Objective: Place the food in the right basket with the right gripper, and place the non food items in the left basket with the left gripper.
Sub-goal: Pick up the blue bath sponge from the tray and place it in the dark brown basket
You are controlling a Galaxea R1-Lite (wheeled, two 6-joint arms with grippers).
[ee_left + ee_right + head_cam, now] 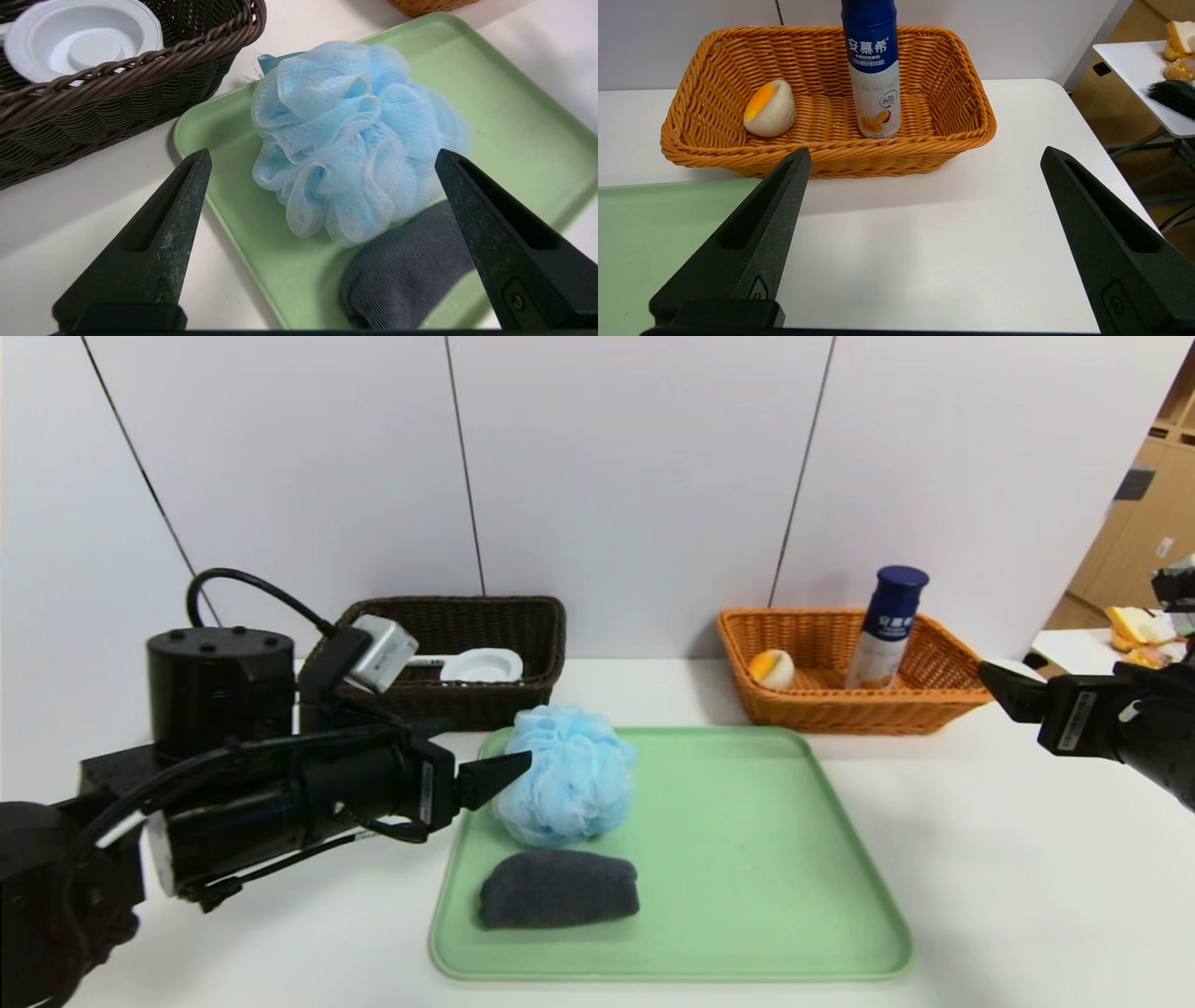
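Note:
A light blue bath pouf [567,773] and a dark grey folded cloth [558,889] lie on the green tray [747,859]. My left gripper [509,773] is open at the tray's left edge, its tips just short of the pouf [345,135]; the cloth [402,275] lies beside it. The dark brown left basket [485,635] holds a white dish [481,665]. The orange right basket [840,663] holds a bun [772,668] and an upright yogurt bottle [885,627]. My right gripper [1004,686] is open and empty, right of the orange basket [822,149].
A second table [1092,649] with food items stands at the far right beyond the table's edge. A white wall runs behind the baskets. The tray's right half and the table in front of the orange basket are bare.

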